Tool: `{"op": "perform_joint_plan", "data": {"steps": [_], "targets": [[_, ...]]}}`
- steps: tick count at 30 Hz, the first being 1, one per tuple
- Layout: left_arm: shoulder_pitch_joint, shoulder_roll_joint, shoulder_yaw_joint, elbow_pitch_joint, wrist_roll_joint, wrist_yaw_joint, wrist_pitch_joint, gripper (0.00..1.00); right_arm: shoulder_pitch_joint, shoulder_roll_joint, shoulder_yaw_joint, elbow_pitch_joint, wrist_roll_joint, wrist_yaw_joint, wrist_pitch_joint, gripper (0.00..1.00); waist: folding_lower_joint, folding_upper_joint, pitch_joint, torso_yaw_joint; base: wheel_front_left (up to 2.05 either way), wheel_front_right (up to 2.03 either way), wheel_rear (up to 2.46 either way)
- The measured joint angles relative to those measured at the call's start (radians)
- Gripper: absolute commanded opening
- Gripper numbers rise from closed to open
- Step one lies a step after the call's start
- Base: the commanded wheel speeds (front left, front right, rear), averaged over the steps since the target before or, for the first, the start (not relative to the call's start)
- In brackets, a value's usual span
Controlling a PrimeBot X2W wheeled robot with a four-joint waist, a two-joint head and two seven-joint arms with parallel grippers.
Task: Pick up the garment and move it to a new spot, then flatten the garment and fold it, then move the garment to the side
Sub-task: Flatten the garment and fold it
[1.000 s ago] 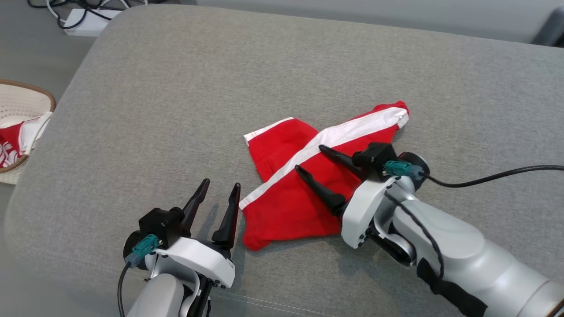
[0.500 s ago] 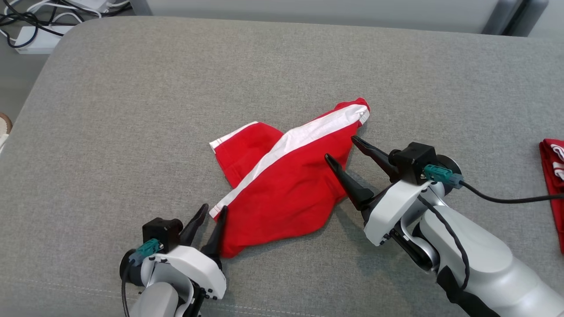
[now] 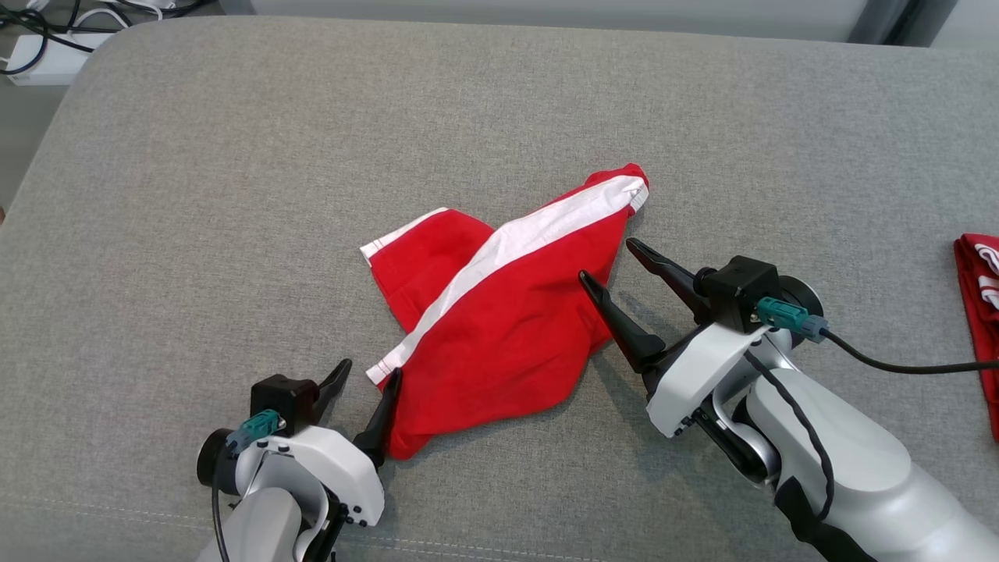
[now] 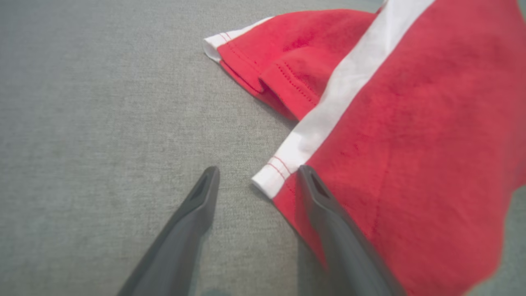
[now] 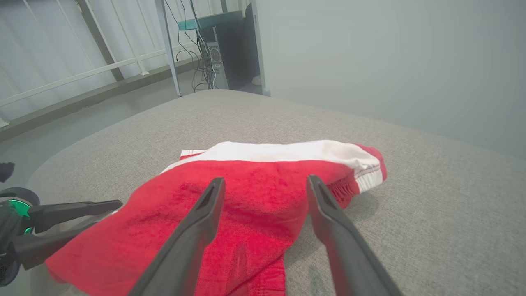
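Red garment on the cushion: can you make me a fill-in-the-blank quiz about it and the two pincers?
The garment is red with a ____ stripe.
It lies on a cushion coloured ____.
The left pincer and the right pincer are both ____, not shut.
Missing words: white; grey; open.

Nothing readable turned up: no lettering, number or brand could be made out. The red cloth at the head view's right edge carried white markings, but they were cut off by the frame and too small to read as letters.
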Motion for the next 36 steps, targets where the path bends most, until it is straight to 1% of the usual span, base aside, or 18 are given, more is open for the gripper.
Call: {"op": "perform_joint_plan", "data": {"steps": [2,3,8,10,12,13,16,19,22,28,30,33,36], "targets": [[-0.010,0.002,-0.009,0.007,0.000,0.000,0.000,1.00,0.000,0.000,-0.005,-0.001,-0.003,0.000,0.000,1.00,0.0000,0.0000,0.004,-0.001,0.00,0.00,0.00],[-0.015,0.002,-0.012,0.010,0.000,-0.001,0.000,0.97,0.000,0.000,-0.007,-0.002,-0.009,0.000,0.000,1.00,-0.0001,0.0000,0.006,-0.002,0.00,0.00,0.00],[-0.027,0.012,-0.046,0.022,0.008,-0.001,-0.009,0.76,0.001,0.001,-0.026,-0.002,-0.011,0.000,0.000,1.00,0.0000,0.0000,0.011,-0.007,0.00,0.00,0.00],[-0.037,0.015,-0.058,0.024,0.008,-0.001,-0.009,0.59,0.001,0.000,-0.038,-0.003,-0.019,0.000,0.000,1.00,-0.0001,-0.0001,0.013,-0.009,0.00,0.00,0.00],[-0.041,0.014,-0.067,0.023,0.009,-0.001,-0.009,0.22,0.001,-0.004,-0.048,-0.003,-0.027,0.000,0.000,1.00,0.0000,0.0000,0.014,-0.010,0.00,0.00,0.00],[-0.041,0.014,-0.067,0.023,0.009,-0.001,-0.009,0.00,0.001,-0.004,-0.048,-0.003,-0.027,0.000,0.000,1.00,0.0000,0.0000,0.014,-0.010,0.00,0.00,0.00],[-0.041,0.013,-0.081,0.015,0.009,-0.001,-0.008,0.00,0.001,-0.008,-0.081,-0.003,-0.036,0.000,0.000,1.00,0.0000,-0.0001,0.011,-0.009,0.00,0.00,0.00],[-0.040,0.015,-0.082,-0.022,0.009,-0.001,-0.007,0.00,0.002,-0.022,-0.116,-0.001,-0.036,0.000,0.000,1.00,0.0000,0.0000,0.007,-0.001,0.00,0.00,0.00],[-0.038,0.021,-0.044,-0.102,0.009,0.002,-0.007,0.00,0.002,-0.047,-0.160,0.010,-0.036,0.000,0.000,1.00,-0.0001,0.0000,0.005,0.013,0.00,0.00,0.00],[-0.005,0.064,0.025,-0.268,0.056,0.042,-0.007,0.00,0.005,-0.090,-0.222,0.079,-0.024,0.000,0.000,1.00,0.0000,0.0000,0.001,0.062,0.00,0.00,0.00],[0.019,0.083,0.042,-0.300,0.064,0.054,-0.007,0.00,0.007,-0.094,-0.230,0.099,-0.010,0.000,0.000,1.00,0.0000,-0.0001,0.001,0.081,0.00,0.00,0.00],[0.047,0.110,0.063,-0.333,0.069,0.055,-0.007,0.00,0.026,-0.086,-0.228,0.103,0.026,0.000,0.000,1.00,0.0000,0.0000,0.004,0.106,0.00,0.00,0.00],[0.059,0.120,0.071,-0.348,0.071,0.055,-0.007,0.00,0.035,-0.072,-0.228,0.099,0.081,0.000,0.000,1.00,0.0000,0.0000,0.015,0.125,0.00,0.00,0.00]]}}
